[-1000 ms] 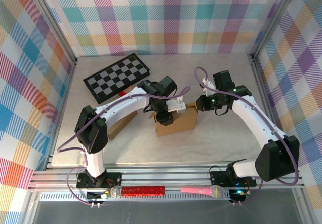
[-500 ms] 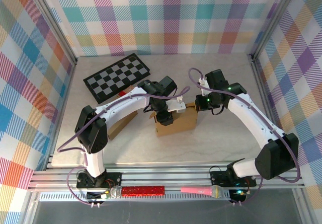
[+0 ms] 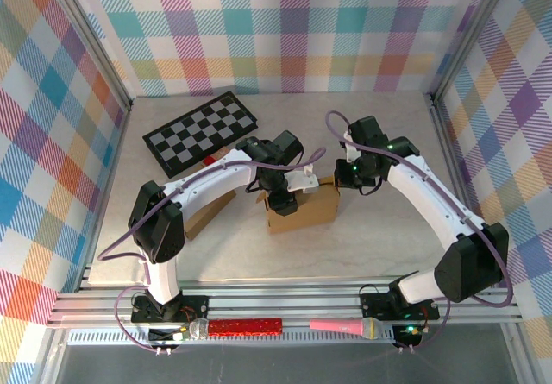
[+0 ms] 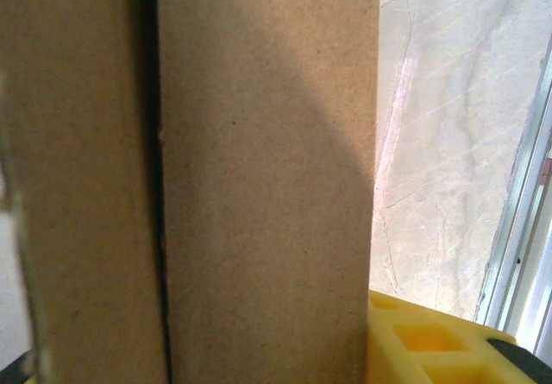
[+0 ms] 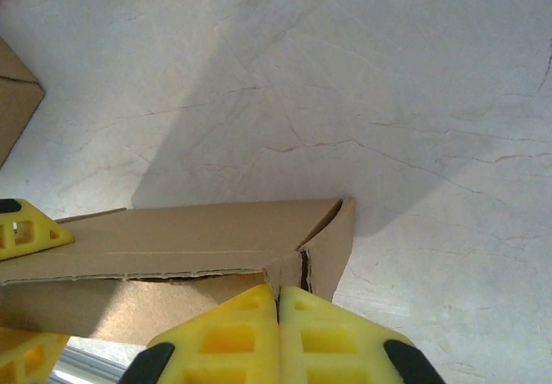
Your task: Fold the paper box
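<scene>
The brown paper box (image 3: 304,210) stands in the middle of the table, partly folded. My left gripper (image 3: 288,196) reaches down onto its left part. In the left wrist view a cardboard panel (image 4: 259,160) runs between the fingers (image 4: 431,349), and the jaws are part open around it. My right gripper (image 3: 343,177) is at the box's upper right corner. In the right wrist view its jaws (image 5: 279,296) are shut tip to tip against the edge of a small flap (image 5: 289,272) beside the box's end wall (image 5: 332,246).
A black and white chessboard (image 3: 200,131) lies at the back left. A flat brown cardboard piece (image 3: 203,217) sits under my left arm. A red stick (image 3: 246,325) and a pink microphone (image 3: 345,326) rest on the front rail.
My right gripper has turned at the box's corner and its jaws have closed fully. The left arm and the box have not moved.
</scene>
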